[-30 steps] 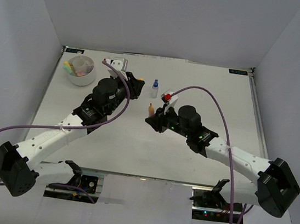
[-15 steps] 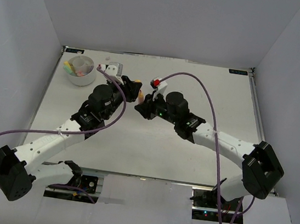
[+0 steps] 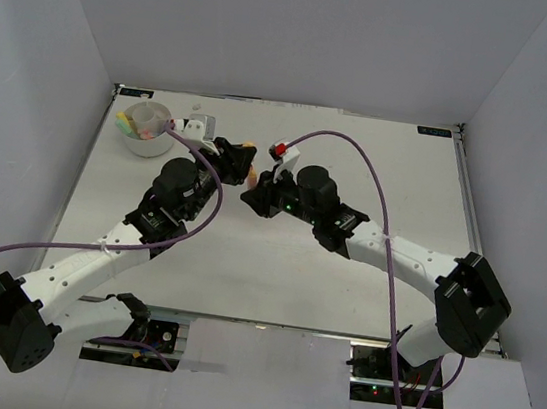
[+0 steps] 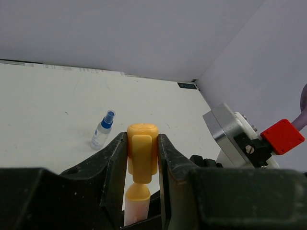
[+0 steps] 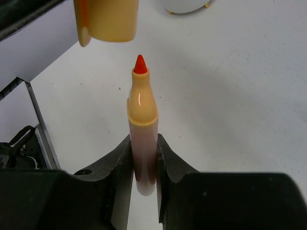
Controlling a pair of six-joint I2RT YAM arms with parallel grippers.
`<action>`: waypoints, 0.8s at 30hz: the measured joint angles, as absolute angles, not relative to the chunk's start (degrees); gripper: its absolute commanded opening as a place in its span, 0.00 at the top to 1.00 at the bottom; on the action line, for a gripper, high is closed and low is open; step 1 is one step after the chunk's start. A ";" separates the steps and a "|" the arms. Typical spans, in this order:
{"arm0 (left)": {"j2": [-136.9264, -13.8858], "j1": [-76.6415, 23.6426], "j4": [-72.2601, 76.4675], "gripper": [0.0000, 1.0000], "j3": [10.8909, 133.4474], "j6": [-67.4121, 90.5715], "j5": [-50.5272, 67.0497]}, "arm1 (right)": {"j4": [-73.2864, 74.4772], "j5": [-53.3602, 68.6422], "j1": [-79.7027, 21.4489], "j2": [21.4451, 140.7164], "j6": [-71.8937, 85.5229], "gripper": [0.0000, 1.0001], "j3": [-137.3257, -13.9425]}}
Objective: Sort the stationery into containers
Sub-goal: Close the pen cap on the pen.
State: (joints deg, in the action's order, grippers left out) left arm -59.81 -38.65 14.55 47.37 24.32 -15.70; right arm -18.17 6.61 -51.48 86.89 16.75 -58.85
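Observation:
My left gripper (image 4: 142, 137) is shut on an orange marker cap (image 4: 142, 151), held up above the table. Right under the cap is the uncapped marker (image 5: 142, 124), pale-bodied with an orange collar and a red tip, and my right gripper (image 5: 144, 143) is shut on its barrel. A small gap separates the tip from the cap (image 5: 108, 19). In the top view the two grippers meet near the table's far middle, left gripper (image 3: 243, 155) and right gripper (image 3: 254, 198). The white round container (image 3: 147, 128) with several coloured items stands at the far left.
A clear bottle with a blue cap (image 4: 102, 130) stands on the white table beyond the cap. The right wrist camera body with its red block (image 4: 282, 136) is close on the right of the left gripper. Purple cables loop over both arms.
My right arm has swung left and away, carrying the marker up to the left gripper. The left gripper has shifted slightly left with the cap. Both grips are unchanged.

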 measured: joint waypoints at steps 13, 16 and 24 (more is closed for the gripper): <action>-59.77 -38.39 15.07 0.86 47.31 24.56 -15.57 | -18.24 6.72 -52.31 87.05 17.19 0.92 -60.25; -59.77 -38.39 15.09 0.86 47.29 24.64 -15.29 | -18.20 6.35 -52.31 87.05 17.15 0.92 -60.25; -59.77 -38.41 15.77 0.87 46.81 24.64 -14.48 | -18.17 5.69 -52.31 87.05 16.67 0.92 -60.27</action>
State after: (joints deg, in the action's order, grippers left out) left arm -59.77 -38.41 15.77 46.81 24.64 -14.48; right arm -18.17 5.69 -52.31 87.05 16.67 -60.27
